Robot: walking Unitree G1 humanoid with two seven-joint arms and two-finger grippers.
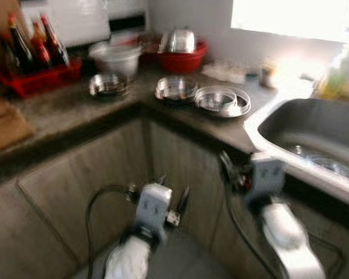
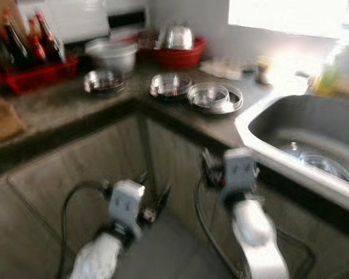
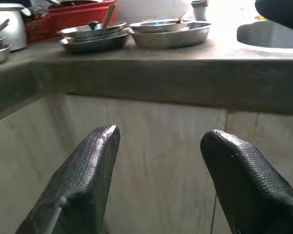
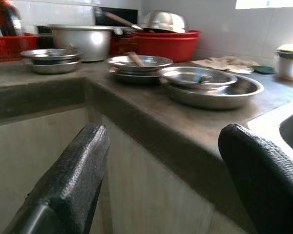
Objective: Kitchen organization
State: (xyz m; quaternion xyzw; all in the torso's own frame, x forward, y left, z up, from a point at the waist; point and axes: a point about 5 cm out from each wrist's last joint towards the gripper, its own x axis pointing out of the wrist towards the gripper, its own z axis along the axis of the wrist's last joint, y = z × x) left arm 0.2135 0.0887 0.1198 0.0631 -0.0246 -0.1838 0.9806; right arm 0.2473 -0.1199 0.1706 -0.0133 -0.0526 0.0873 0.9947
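Both my grippers (image 3: 158, 180) (image 4: 171, 180) hung apart, empty, in front of worktop (image 1: 64, 110). Steel plates (image 1: 221, 100) judged light, slippery; grip rim.

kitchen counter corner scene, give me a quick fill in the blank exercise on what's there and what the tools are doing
1. The bottles stand in a ____ crate at the counter's far left.
2. The upturned steel bowl sits in a red ____ by the wall.
3. The sink lies on the robot's ____ side.
4. The left tool and right tool both have their fingers ____, holding nothing, in front of the counter edge.

Missing words: red; basin; right; open
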